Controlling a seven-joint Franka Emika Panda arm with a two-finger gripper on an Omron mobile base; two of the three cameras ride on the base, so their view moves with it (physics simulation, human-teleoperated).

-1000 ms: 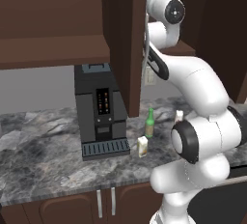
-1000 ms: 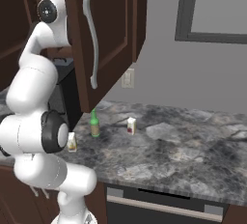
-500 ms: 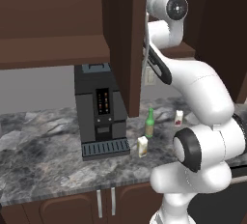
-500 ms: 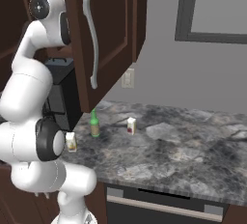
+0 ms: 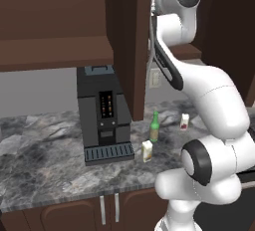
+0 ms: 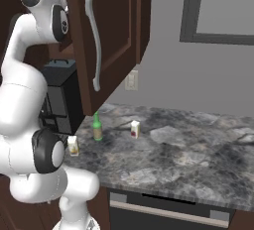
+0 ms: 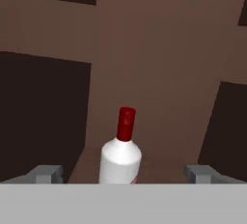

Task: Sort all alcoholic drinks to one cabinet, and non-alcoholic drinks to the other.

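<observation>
White red-capped bottle (image 7: pixel 121 156), base cut off

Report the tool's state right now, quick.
Tool: open, holding nothing; its fingertips stand wide apart, short of a white bottle with a red cap, not touching it.

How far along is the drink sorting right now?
Done: a white bottle with a red cap stands inside a cabinet, beyond the open jaws, not gripped. In hand: nothing. Left: the green bottle, the white carton and the cream carton all stand on the counter.
</observation>
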